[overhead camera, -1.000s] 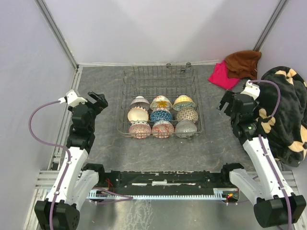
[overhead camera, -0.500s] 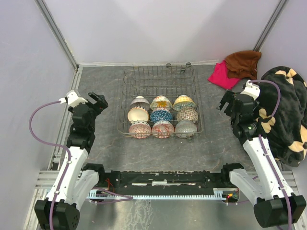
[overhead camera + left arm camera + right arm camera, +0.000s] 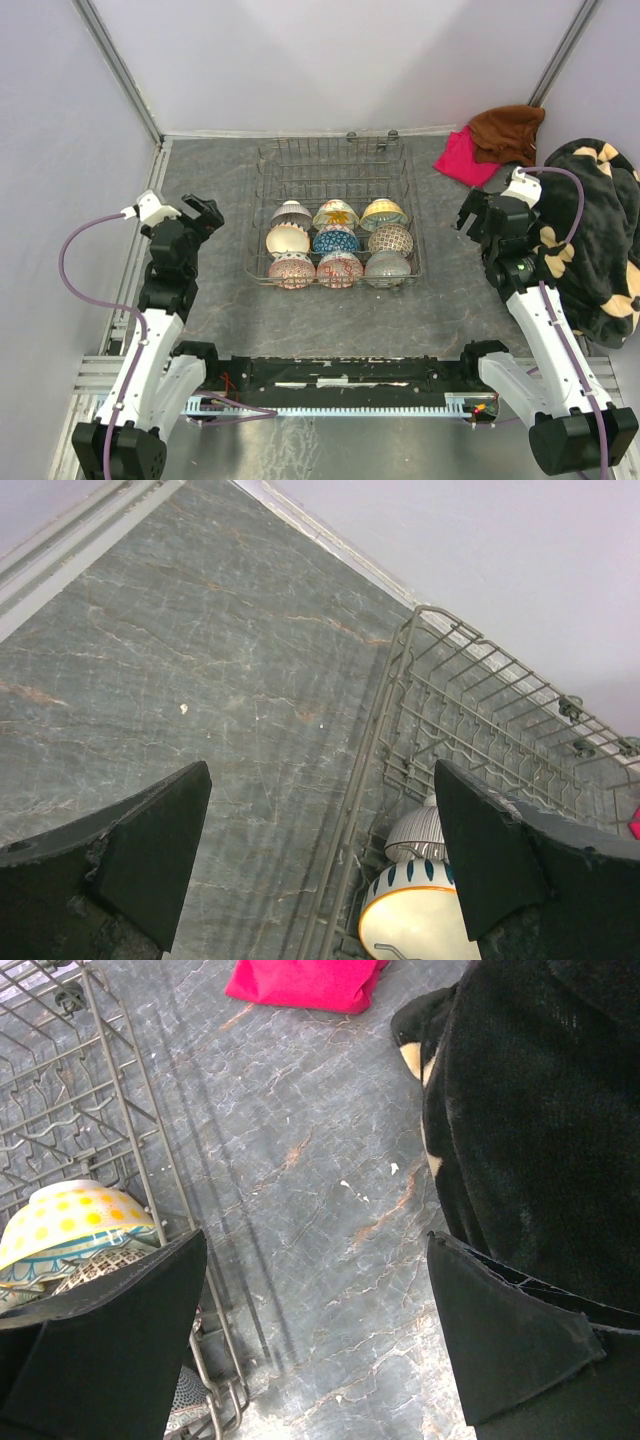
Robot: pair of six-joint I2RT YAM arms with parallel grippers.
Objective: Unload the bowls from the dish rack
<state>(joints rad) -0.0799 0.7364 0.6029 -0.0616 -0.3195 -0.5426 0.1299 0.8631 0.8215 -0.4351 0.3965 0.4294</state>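
The grey wire dish rack (image 3: 330, 152) stands in the middle of the table. Several patterned bowls (image 3: 336, 241) sit in its near half, in three rows of three. My left gripper (image 3: 205, 212) hovers open to the left of the rack, holding nothing. In the left wrist view its gripper (image 3: 320, 780) frames the rack's left rim (image 3: 392, 700), a grey striped bowl (image 3: 417, 832) and a cream bowl with an orange rim (image 3: 415, 920). My right gripper (image 3: 472, 215) hangs open to the right of the rack. In the right wrist view, this gripper (image 3: 315, 1245) is over bare table, beside a yellow dotted bowl (image 3: 70, 1215).
A pink cloth (image 3: 462, 158) and a brown cloth (image 3: 508, 130) lie at the back right. A black blanket with cream patches (image 3: 590, 230) is heaped along the right edge, close behind the right arm. Grey walls enclose the table on three sides.
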